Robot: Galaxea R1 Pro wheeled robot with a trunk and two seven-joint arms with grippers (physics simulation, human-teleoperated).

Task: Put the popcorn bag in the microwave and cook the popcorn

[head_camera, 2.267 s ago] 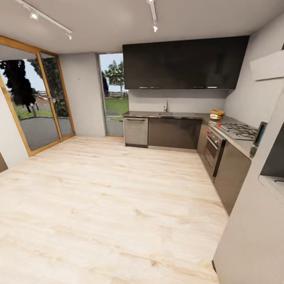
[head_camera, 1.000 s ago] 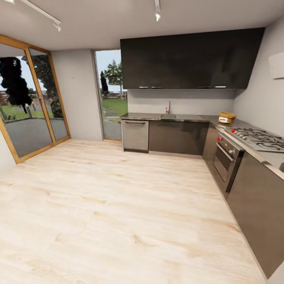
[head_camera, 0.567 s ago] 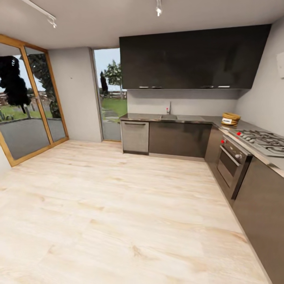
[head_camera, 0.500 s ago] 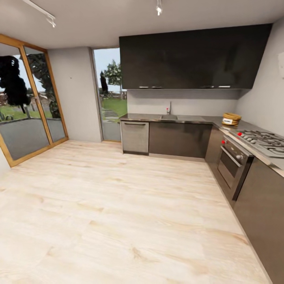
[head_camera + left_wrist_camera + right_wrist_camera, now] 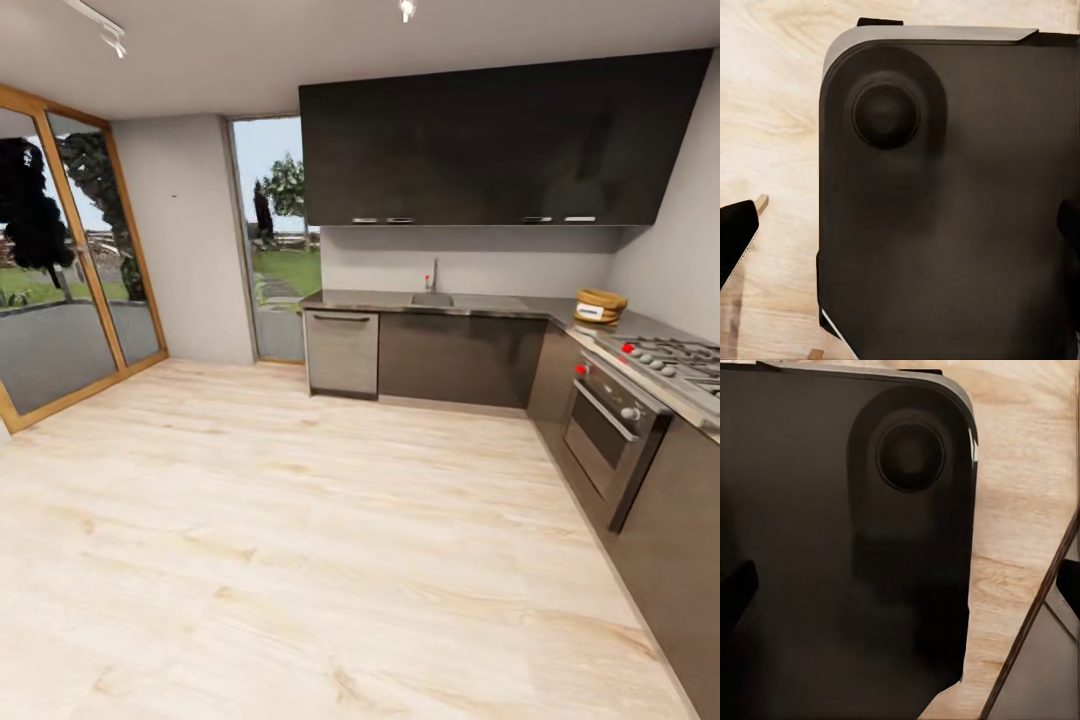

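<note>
The popcorn bag [image 5: 600, 305] is a small tan sack with a white label. It stands at the far right corner of the grey countertop [image 5: 480, 302], just beyond the gas hob [image 5: 672, 361]. The microwave is out of view. In the left wrist view my left gripper [image 5: 900, 240] hangs open over my dark base, with one black fingertip [image 5: 735, 234] at the picture's edge. In the right wrist view my right gripper [image 5: 900, 585] is also open and empty, with a dark fingertip [image 5: 733, 585] showing. Both grippers are far from the bag.
A built-in oven [image 5: 610, 435] with red-marked knobs sits under the hob on the right. A steel dishwasher [image 5: 342, 340] and a sink tap [image 5: 433, 275] line the back wall under dark wall cabinets [image 5: 490, 140]. Wide wooden floor [image 5: 300, 520] lies ahead, with glass doors [image 5: 60, 270] on the left.
The whole head view has shifted as the camera moved forward and turned. The back counter and oven look nearer, and the white wall and microwave have left the right edge.
</note>
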